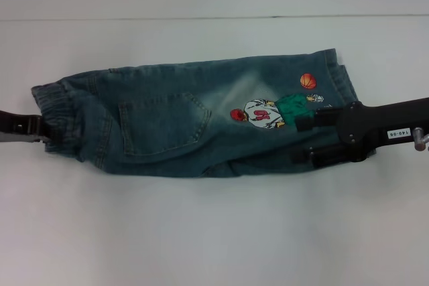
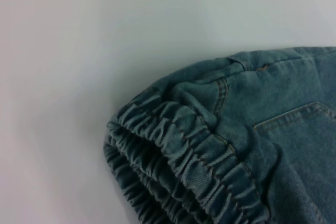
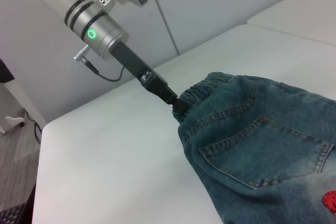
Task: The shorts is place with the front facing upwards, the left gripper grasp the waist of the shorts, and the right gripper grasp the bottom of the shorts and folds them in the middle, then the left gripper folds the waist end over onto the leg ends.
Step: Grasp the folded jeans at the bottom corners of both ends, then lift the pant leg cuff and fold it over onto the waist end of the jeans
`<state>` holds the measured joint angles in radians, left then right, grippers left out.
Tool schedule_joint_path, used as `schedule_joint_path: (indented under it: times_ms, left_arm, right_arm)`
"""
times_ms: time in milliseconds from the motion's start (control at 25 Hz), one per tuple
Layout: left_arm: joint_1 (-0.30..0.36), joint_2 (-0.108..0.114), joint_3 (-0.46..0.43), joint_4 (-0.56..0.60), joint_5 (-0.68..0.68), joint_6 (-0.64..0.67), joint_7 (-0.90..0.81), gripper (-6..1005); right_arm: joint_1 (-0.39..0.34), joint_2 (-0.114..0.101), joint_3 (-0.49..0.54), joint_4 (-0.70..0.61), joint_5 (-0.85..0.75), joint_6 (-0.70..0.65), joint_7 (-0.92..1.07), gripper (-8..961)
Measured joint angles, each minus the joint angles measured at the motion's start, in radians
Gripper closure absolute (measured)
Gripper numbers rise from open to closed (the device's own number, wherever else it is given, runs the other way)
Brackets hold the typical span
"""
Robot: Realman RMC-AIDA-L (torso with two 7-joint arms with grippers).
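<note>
while the shorts [image 1: 194, 120] are lying stretched lengthwise across the white table [image 1: 214, 232], folded along their length with the back pocket [image 1: 163, 124] facing up, both arms are reaching in from opposite sides. the left gripper [image 1: 41, 132] is sitting at the left end, clenched on the waist end [image 1: 57, 117], where the gathered elastic band is bunching between its fingers; in the right wrist view the same gripper [image 3: 178, 104] is showing at the tip of a silver arm with a green light, biting into the band [image 3: 207, 85]. the left wrist view is showing only the ruffled elastic edge [image 2: 184, 156] up close, lying on the table, with pocket stitching farther along the denim. the right gripper [image 1: 301, 140] is hovering over the right part of the shorts, just beside the embroidered basketball player [image 1: 275, 112], with its two black fingers [image 1: 315, 120] spread apart, one above the figure's green part and the other along the near edge of the cloth; they are not pinching any denim. the leg ends [image 1: 338, 75] are lying at the far right, near the orange basketball patch [image 1: 308, 81]. the right arm's white label [image 1: 397, 134] is facing up.
</note>
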<state>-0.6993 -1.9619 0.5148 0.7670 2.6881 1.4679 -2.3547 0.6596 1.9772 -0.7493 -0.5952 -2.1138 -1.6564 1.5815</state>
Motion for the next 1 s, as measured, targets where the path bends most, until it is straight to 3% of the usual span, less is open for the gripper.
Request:
schedule_joint_path:
  times_ms: [200, 520, 840, 1000]
  left_arm:
    - [-0.006, 0.004, -0.001, 0.002, -0.001, 0.013, 0.001, 942]
    - [-0.009, 0.008, -0.001, 0.071, -0.078, 0.132, 0.012, 961]
    - [-0.024, 0.014, -0.001, 0.095, -0.104, 0.182, 0.012, 960]
    - [-0.047, 0.024, -0.001, 0.095, -0.11, 0.211, 0.012, 960]
  right_arm:
    - [0.0, 0.0, -0.001, 0.0, 0.0, 0.005, 0.0, 70]
    - [0.0, 0.009, -0.013, 0.0, 0.0, 0.025, -0.005, 71]
    - [-0.002, 0.029, -0.019, 0.0, 0.004, 0.08, -0.015, 508]
    - [-0.013, 0.062, 0.017, 0.003, 0.039, 0.174, -0.02, 678]
